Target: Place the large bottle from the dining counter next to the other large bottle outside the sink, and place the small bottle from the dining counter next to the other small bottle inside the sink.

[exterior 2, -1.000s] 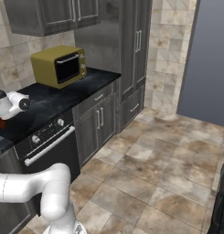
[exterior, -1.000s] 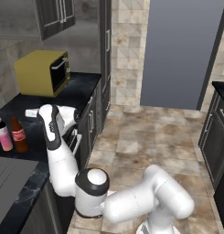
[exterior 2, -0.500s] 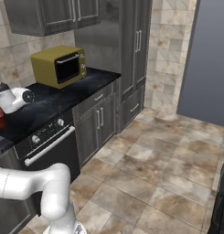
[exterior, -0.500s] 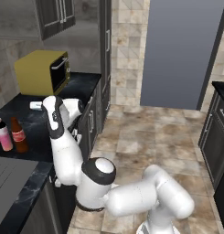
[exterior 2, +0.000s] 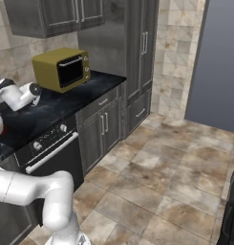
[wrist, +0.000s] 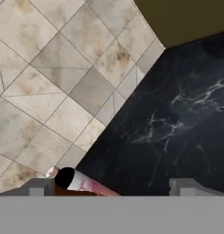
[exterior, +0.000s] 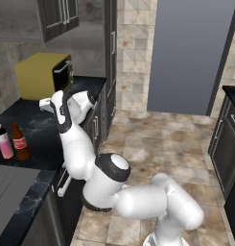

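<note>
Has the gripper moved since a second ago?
Yes. The gripper has risen and swung away from the two bottles toward the yellow microwave, jaws open and empty.

Black marbled counter [wrist: 177,119] meets a beige tiled wall [wrist: 54,77] along a slanted edge. At the lower left, the pink bottle with a pale cap [wrist: 79,183] pokes into view. The claw's [wrist: 111,187] jaws stand wide apart, holding nothing.

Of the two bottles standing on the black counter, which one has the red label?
The tall dark brown glass bottle, with a narrow neck and a red label around its middle. The pink bottle with a pale cap stands beside it, farther from the arm.
</note>
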